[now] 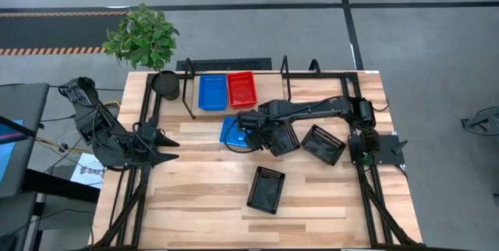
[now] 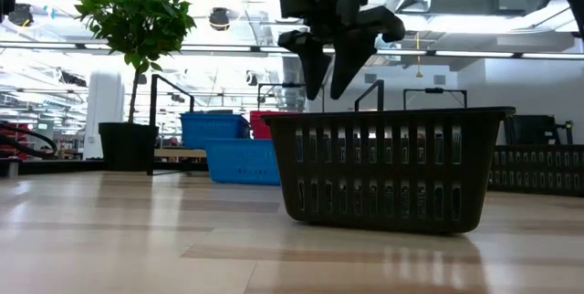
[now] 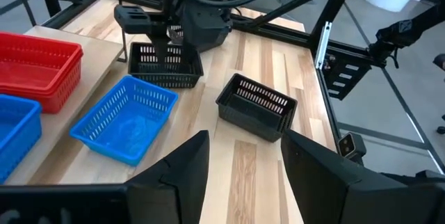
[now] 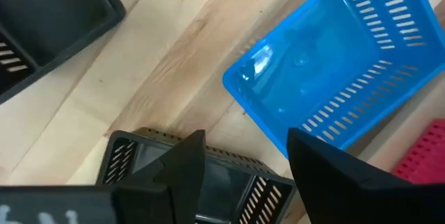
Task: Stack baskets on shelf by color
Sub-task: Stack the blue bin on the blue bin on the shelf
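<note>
Potted plant [image 1: 143,37], round black pot [image 1: 165,85]

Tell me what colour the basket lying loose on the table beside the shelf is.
Blue basket, clearest in the right wrist view.

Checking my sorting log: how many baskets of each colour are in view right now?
Blue baskets: 2, one on the shelf, one on the table
Red baskets: 1 stack on the shelf; how many are nested cannot be told
Black baskets: 3
Total: at least 6
</note>
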